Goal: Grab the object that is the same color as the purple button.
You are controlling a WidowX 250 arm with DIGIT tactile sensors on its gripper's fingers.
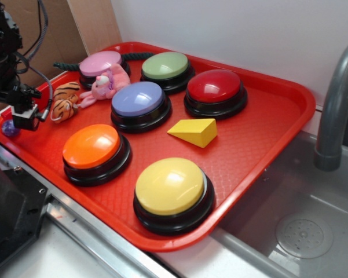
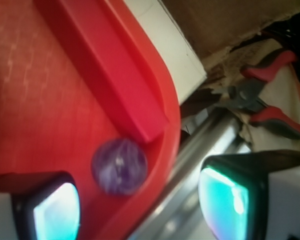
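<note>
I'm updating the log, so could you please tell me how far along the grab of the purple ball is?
Done: the end effector has reached the tray's left corner, where the purple ball sits against the rim. In hand: lining up; in the wrist view the ball lies between the open fingers, nearer one, and the other sits beyond the rim. Left: closing on the ball and lifting it. The purple button is untouched.

The hand (image 2: 140, 205) hangs low, fingers (image 2: 55, 207) spread wide apart.

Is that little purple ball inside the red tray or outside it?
Inside. The wrist view shows the purple ball lying on the red tray in its corner, against the raised rim, between the open gripper's fingers.
</note>
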